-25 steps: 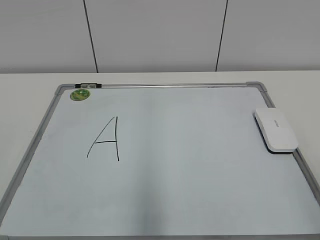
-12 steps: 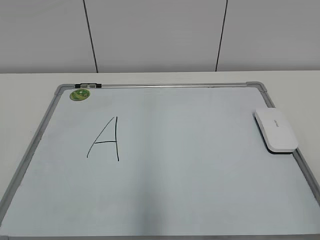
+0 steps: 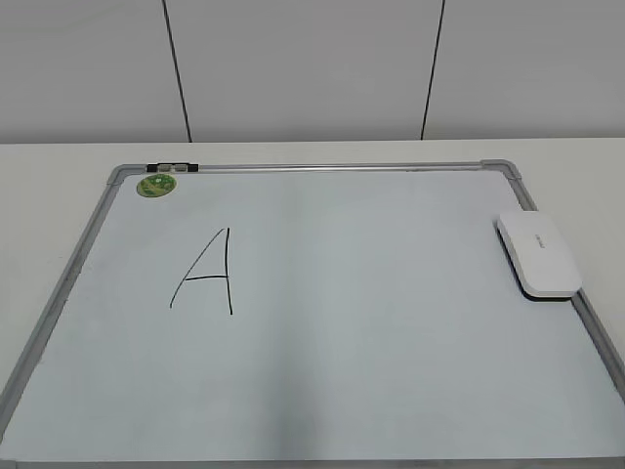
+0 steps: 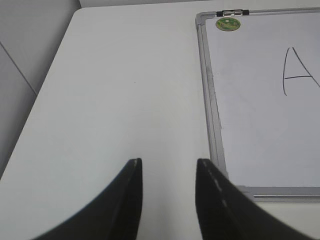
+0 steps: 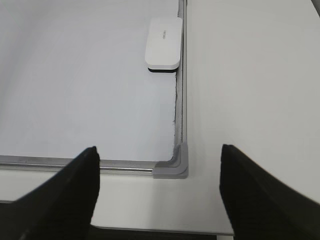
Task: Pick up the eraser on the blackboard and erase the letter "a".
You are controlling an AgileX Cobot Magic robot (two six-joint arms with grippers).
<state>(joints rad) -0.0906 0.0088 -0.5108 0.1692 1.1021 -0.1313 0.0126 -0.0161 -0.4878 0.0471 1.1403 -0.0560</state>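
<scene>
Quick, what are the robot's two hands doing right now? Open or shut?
Left gripper: open, holding nothing, above the table beside the blackboard.
Right gripper: wide open, empty, short of the eraser.

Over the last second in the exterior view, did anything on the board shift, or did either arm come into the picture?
Nothing visibly changed. The eraser lies at the right edge of the blackboard, the letter "A" is unerased, and the green magnet sits at the top left corner, all as before. Neither arm has entered the exterior view.
</scene>
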